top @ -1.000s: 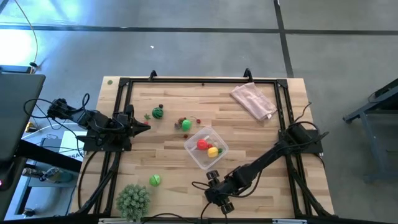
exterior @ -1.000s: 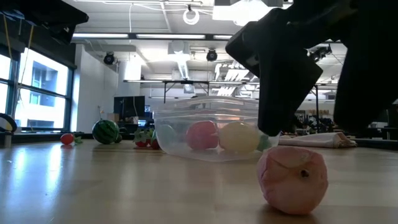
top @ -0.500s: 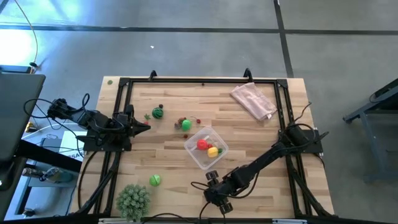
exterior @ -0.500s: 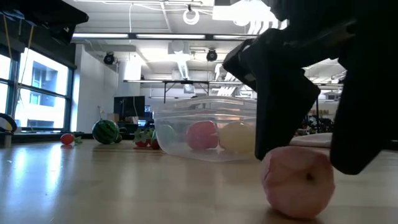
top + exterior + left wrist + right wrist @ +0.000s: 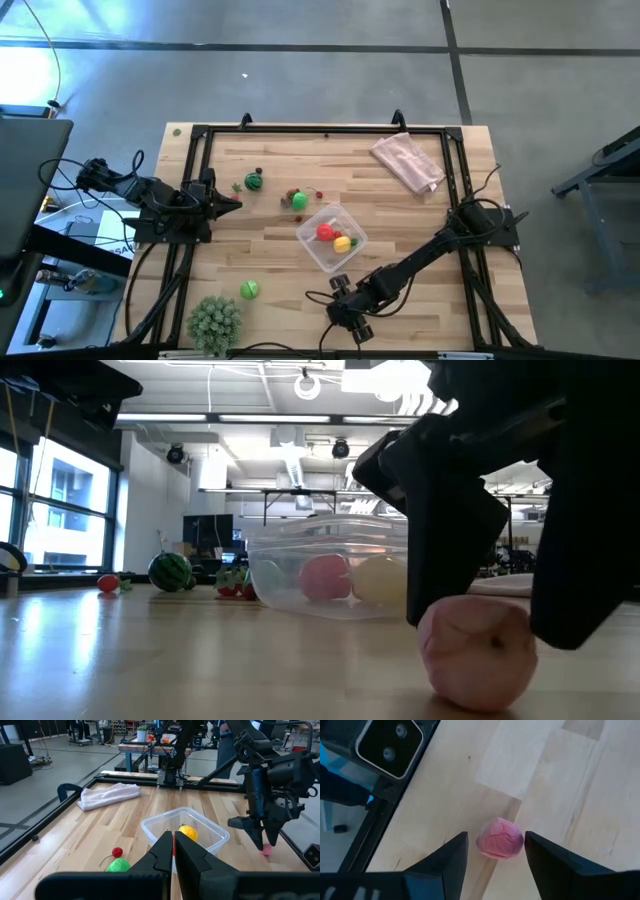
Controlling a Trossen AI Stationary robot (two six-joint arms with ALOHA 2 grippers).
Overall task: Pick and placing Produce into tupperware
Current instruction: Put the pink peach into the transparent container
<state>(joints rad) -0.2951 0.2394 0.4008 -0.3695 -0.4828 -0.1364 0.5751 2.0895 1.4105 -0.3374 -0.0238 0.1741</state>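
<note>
A pink round piece of produce (image 5: 500, 838) lies on the table near its front edge. My right gripper (image 5: 496, 837) is open and slants down over it, one finger on each side (image 5: 500, 620). The clear tupperware (image 5: 331, 238) stands mid-table with a red (image 5: 325, 232) and a yellow piece (image 5: 342, 243) inside. A green piece (image 5: 249, 290), a striped green one (image 5: 254, 182) and a green-and-red cluster (image 5: 298, 200) lie loose on the wood. My left gripper (image 5: 232, 205) waits shut at the table's left side. My right gripper's fingers stand on either side of the pink piece (image 5: 520, 840), coming from above at a slant. One finger (image 5: 535, 847) is right beside it, and I cannot tell whether it touches. The piece rests on the table.
A spiky pale-green ball plant (image 5: 213, 320) stands at the front left corner. A pink cloth (image 5: 408, 162) lies at the back right. A black frame (image 5: 320, 130) runs around the table. Bare wood lies between the tupperware and the front edge.
My right gripper has sunk a little toward the table, so that its open fingers now reach down on both sides of the pink piece. The gap between the fingers looks the same.
</note>
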